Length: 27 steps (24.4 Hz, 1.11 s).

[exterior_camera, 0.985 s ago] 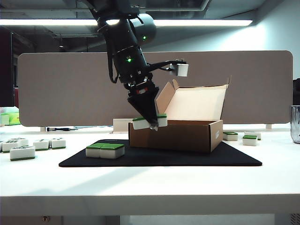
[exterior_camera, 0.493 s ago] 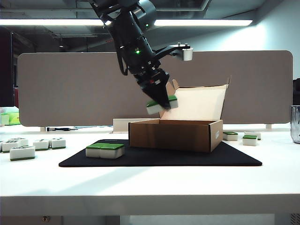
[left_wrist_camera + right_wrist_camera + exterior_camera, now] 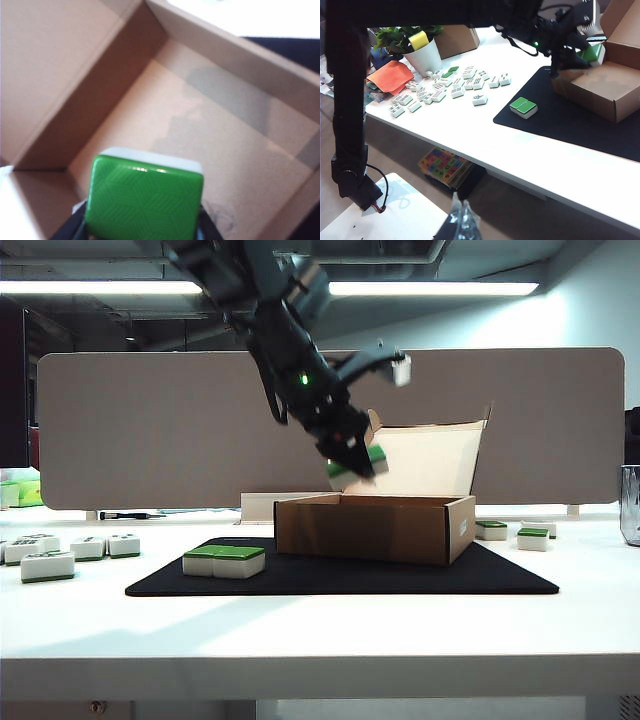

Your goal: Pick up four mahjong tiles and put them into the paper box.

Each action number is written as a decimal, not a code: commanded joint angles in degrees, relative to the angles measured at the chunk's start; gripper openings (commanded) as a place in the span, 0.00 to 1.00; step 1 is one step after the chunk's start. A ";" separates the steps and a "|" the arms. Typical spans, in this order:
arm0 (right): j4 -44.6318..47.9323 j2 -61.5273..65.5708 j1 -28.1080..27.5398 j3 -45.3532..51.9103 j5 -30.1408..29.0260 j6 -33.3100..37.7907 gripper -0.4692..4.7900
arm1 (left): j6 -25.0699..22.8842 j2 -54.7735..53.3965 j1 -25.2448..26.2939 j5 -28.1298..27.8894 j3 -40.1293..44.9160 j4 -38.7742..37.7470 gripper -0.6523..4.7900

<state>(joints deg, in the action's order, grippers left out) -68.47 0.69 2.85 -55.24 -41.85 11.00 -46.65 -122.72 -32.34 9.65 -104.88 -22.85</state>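
Observation:
My left gripper (image 3: 352,458) hangs above the open paper box (image 3: 375,528), shut on green-topped mahjong tiles (image 3: 358,462). In the left wrist view the held tile's green top (image 3: 145,197) fills the space between the dark fingers, with the box's bare inside (image 3: 210,125) below it. Two more green-topped mahjong tiles (image 3: 224,560) lie side by side on the black mat (image 3: 340,578), left of the box. My right gripper (image 3: 462,216) is shut on nothing, high and off the table's near side. From there I see the box (image 3: 605,87) and the pair on the mat (image 3: 523,106).
Loose white-faced tiles (image 3: 455,87) lie spread on the table left of the mat, near a potted plant (image 3: 422,50) and an orange cloth (image 3: 390,76). A few green-topped tiles (image 3: 520,535) sit right of the box. The box lid (image 3: 420,460) stands upright behind.
My left gripper has risen with the tiles from the box's front left corner and moved right, over the box opening, tilting as it went. The right arm has kept still.

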 commanded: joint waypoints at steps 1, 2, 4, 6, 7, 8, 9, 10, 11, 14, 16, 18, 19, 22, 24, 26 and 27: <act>0.52 -0.70 0.00 -0.15 -0.28 -0.13 0.09 | 0.22 -0.96 -0.02 0.48 -0.28 2.95 0.33; 0.52 -0.70 0.02 -0.15 -0.26 -0.13 0.09 | 0.22 -1.40 -0.02 0.48 -0.28 2.91 0.33; 0.52 -0.70 0.02 -0.15 -0.26 -0.13 0.09 | 0.28 -1.97 -0.04 0.46 -0.26 2.36 0.33; 0.52 -0.70 0.00 -0.15 -0.26 -0.13 0.09 | 0.83 -2.01 -0.02 0.48 -0.26 0.79 0.33; 0.52 -0.70 0.00 -0.15 -0.26 -0.13 0.09 | 1.14 -2.01 -0.04 0.48 -0.26 0.13 0.33; 0.52 -0.70 0.00 -0.15 -0.24 -0.13 0.09 | 1.81 -1.99 -0.07 0.48 -0.26 -0.52 0.33; 0.55 -0.70 0.00 -0.15 -0.22 -0.13 0.09 | 3.58 -1.99 -0.09 0.48 -0.26 -1.57 0.33; 0.55 -0.70 0.00 -0.15 -0.22 -0.13 0.09 | 4.90 -1.99 -0.09 0.59 -0.26 -2.32 0.33; 0.55 -0.70 0.00 -0.15 -0.22 -0.13 0.09 | 6.34 -1.99 -0.11 0.68 -0.26 -3.52 0.33; 0.55 -0.70 0.00 -0.15 -0.17 -0.13 0.09 | 6.84 -1.97 -0.52 0.63 -0.28 -6.14 0.33; 0.57 -0.70 0.00 -0.15 -0.07 -0.13 0.09 | 6.86 -1.92 -0.57 0.66 -0.31 -8.11 0.33; 0.57 -0.70 0.00 -0.15 -0.07 -0.13 0.09 | 6.86 -1.92 -0.92 0.63 -0.31 -10.75 0.33; 0.57 -0.70 0.00 -0.15 -0.07 -0.15 0.09 | 6.86 -1.90 -0.92 0.68 -0.33 -11.78 0.33; 0.57 -0.70 0.00 -0.15 -0.07 -0.13 0.09 | 6.88 -1.86 -1.31 0.70 -0.35 -14.64 0.33; 0.57 -0.70 0.00 -0.15 -0.07 -0.13 0.09 | 7.21 -1.86 -1.60 0.63 -0.35 -16.87 0.33; 0.57 -0.70 0.00 -0.15 -0.04 -0.15 0.09 | 7.91 -1.86 -1.86 0.66 -0.35 -18.60 0.33; 0.57 -0.70 0.00 -0.15 -0.04 -0.15 0.09 | 7.91 -1.86 -1.90 0.68 -0.35 -18.99 0.33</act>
<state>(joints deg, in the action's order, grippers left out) -68.44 0.69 2.85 -55.24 -41.82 11.00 -39.16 -124.77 -34.09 9.91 -105.14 -40.03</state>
